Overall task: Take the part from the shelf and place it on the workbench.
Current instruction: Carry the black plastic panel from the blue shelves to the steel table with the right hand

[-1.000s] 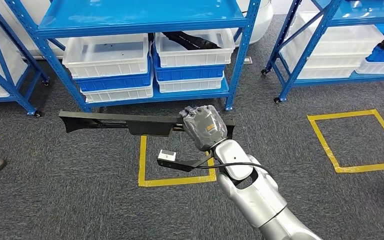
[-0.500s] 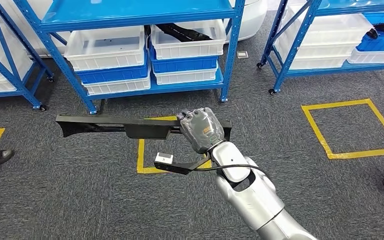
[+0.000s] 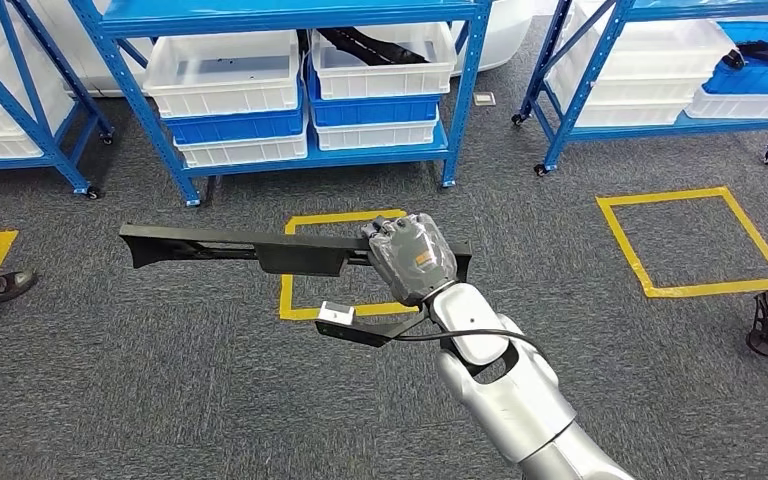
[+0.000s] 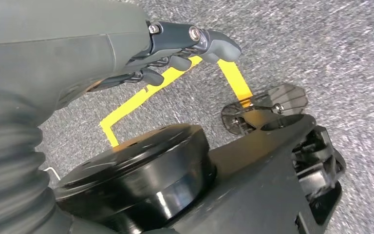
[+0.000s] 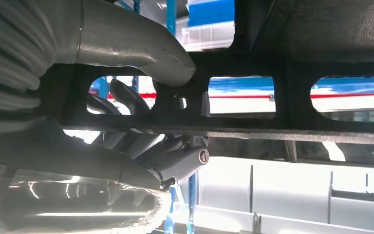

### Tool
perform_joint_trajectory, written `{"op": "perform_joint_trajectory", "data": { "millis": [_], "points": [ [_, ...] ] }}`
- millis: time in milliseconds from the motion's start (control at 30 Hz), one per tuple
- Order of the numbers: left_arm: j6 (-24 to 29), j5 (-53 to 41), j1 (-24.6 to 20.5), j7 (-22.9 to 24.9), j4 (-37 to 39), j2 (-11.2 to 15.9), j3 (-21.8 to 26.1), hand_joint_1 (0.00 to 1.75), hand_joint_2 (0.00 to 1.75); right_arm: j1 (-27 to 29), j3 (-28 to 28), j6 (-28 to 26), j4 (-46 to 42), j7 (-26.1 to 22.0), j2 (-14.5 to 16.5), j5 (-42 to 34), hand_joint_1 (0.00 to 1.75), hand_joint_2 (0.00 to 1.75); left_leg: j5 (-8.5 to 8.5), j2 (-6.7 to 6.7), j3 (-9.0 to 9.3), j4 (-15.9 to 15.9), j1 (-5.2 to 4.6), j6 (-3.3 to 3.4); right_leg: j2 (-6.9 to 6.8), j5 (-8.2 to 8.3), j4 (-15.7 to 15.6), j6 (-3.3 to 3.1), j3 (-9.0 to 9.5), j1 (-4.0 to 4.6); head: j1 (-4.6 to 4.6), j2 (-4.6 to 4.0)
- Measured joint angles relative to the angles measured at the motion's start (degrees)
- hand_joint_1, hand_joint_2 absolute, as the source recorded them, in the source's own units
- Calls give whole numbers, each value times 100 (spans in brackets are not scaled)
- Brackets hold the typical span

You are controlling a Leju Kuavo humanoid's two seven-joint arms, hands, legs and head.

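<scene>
We see the right robot hand (image 3: 410,256) grasping the part (image 3: 260,248), a long, flat black piece held level above the grey carpet floor (image 3: 160,400). The fingers wrap one end, and the rest of the part reaches out to the robot's left, over the far part of a yellow tape square (image 3: 345,265) on the floor. In the right wrist view the thumb (image 5: 141,46) presses on the part's slotted rib (image 5: 272,97) and the darker fingers curl under it (a firm clasp, by the look of it).

The left robot hand (image 4: 126,53) hangs above the carpet with its fingers (image 4: 214,44) bent inward and nothing between them.

Beyond the part stands a blue shelf (image 3: 290,15) on castors, carrying white bins (image 3: 225,70) stacked with blue ones; one white bin (image 3: 380,55) holds another black piece. A second blue shelf (image 3: 660,60) stands to the right, and another yellow tape square (image 3: 695,240) lies in front of it. A shoe (image 3: 0,288) shows at the left edge.
</scene>
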Motion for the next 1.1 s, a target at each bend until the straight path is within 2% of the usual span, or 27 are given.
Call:
{"op": "perform_joint_trajectory", "data": {
  "millis": [33,67,100,133,167,200,233,267,333,367,400,433,467,500,567,600,633,700,733,767,833,900,933,967,1033,1067,1100],
  "points": [
    [0,0,-9,1,-1,-1,1,0,175,1,-7,3,-12,3,3,-5,171,175,75,-3,-76,8,1,-47,3,4,-449,33,359,-15,9,0],
    [0,-1,-16,4,-1,-1,1,0,175,-1,-13,5,-28,5,11,-9,171,175,149,-6,-129,15,-5,-91,12,-81,-905,12,663,-7,9,0],
    [1,-1,-22,8,-2,1,1,0,175,0,-19,6,-44,7,19,-12,171,175,227,-10,-160,7,-16,-123,21,-184,-1252,-32,867,3,6,0],
    [1,-1,-19,14,-2,2,1,0,175,6,-22,6,-57,8,27,-15,171,175,306,-11,-183,-16,-20,-141,28,-259,-1454,-88,953,19,1,0],
    [1,-2,-6,20,0,2,1,0,175,18,-25,7,-62,8,28,-17,171,175,384,-8,-197,-46,-7,-161,27,-253,-1490,-153,908,26,-15,0],
    [1,-1,5,24,2,2,1,0,175,32,-25,10,-62,8,25,-18,171,175,387,-9,-224,-55,20,-179,12,-196,-1468,-217,848,8,-21,0],
    [1,1,13,26,3,1,2,0,175,44,-25,12,-63,8,21,-15,171,175,253,-10,-269,18,48,-194,-4,-133,-1454,-298,789,6,-22,0],
    [1,1,13,27,5,1,2,0,175,51,-25,14,-64,8,19,-11,171,175,-7,-19,-335,214,68,-210,-19,-57,-1450,-372,729,11,-27,0],
    [-1,1,-1,27,4,1,2,0,175,55,-25,16,-67,8,22,6,171,175,-689,-48,-499,950,74,-215,-31,104,-1441,-465,582,42,-31,0],
    [-1,0,-7,28,4,0,2,0,175,61,-24,18,-68,8,25,7,171,175,-914,-64,-558,1364,71,-218,-32,176,-1431,-476,498,62,-34,0],
    [-2,-1,-9,32,4,-1,2,0,175,70,-24,26,-68,5,26,-12,171,175,-1002,-72,-556,1670,71,-215,-32,241,-1418,-477,403,80,-32,0],
    [-2,-2,-11,37,4,-1,2,0,175,81,-26,42,-68,-9,26,-56,171,175,-974,-77,-474,1804,70,-205,-32,299,-1398,-472,308,93,-33,0],
    [-2,-8,-11,35,5,-2,1,0,175,89,-32,66,-68,-33,27,-127,171,175,-864,-78,-286,1721,70,-186,-28,345,-1378,-462,218,100,-34,0],
    [-5,-21,-7,13,4,-2,-1,0,175,93,-41,97,-72,-64,28,-198,171,175,-751,-81,-8,1450,69,-160,-21,390,-1358,-449,140,104,-35,0],
    [-24,-50,4,-73,4,1,-4,0,175,95,-62,139,-100,-119,30,-228,171,175,-756,-56,624,635,45,-100,-16,463,-1332,-401,40,127,-33,0],
    [-37,-63,5,-110,4,2,-5,0,175,93,-67,147,-125,-130,30,-182,171,175,-830,-42,825,322,24,-80,-29,505,-1325,-365,13,139,-31,0],
    [-47,-70,2,-129,4,3,-6,0,175,92,-69,148,-153,-133,30,-122,171,175,-904,-28,925,128,-2,-65,-52,545,-1324,-324,-9,144,-32,0],
    [-54,-84,-6,-125,4,1,-8,0,175,91,-69,155,-201,-132,28,-45,171,175,-869,-37,905,23,-25,-19,-96,605,-1315,-244,-49,138,-28,0],
    [-53,-91,-4,-116,4,0,-8,0,175,92,-69,160,-220,-132,27,-27,171,175,-817,-50,874,3,-25,17,-95,570,-1260,-227,-97,134,-27,0],
    [-52,-97,-2,-101,5,-2,-9,0,175,94,-69,165,-236,-134,25,-16,171,175,-752,-62,832,-17,-22,60,-83,458,-1107,-228,-175,132,-16,0],
    [-52,-104,0,-75,5,-7,-11,0,175,102,-67,180,-255,-137,19,5,171,175,-632,-100,706,-23,-31,113,-44,55,-445,-267,-454,119,-8,0],
    [-52,-106,6,-62,5,-10,-13,0,175,126,-64,200,-258,-138,7,24,171,175,-521,-157,562,-18,-44,118,-28,-277,250,-263,-672,111,-3,0],
    [-52,-106,11,-58,5,-10,-14,0,175,138,-63,210,-258,-138,0,29,171,175,-471,-193,499,-15,-47,107,-22,-322,327,-236,-633,111,-1,0],
    [-52,-107,13,-57,5,-10,-14,0,175,146,-61,218,-259,-138,-5,32,171,175,-425,-235,445,-13,-48,91,-9,-283,150,-201,-462,111,-1,0],
    [-51,-108,10,-56,4,-11,-15,0,175,147,-57,228,-266,-138,-9,35,171,175,-348,-315,370,-7,-49,46,107,-98,-720,-159,125,102,0,0],
    [-49,-111,7,-56,3,-12,-15,0,175,146,-54,228,-273,-138,-6,36,171,175,-318,-353,343,-2,-60,18,174,-19,-1109,-175,368,105,-2,0],
    [-42,-115,5,-57,3,-13,-16,0,175,145,-51,228,-280,-139,-5,39,171,175,-291,-381,319,2,-69,-14,223,30,-1349,-208,511,109,-4,0]
  ]
}}
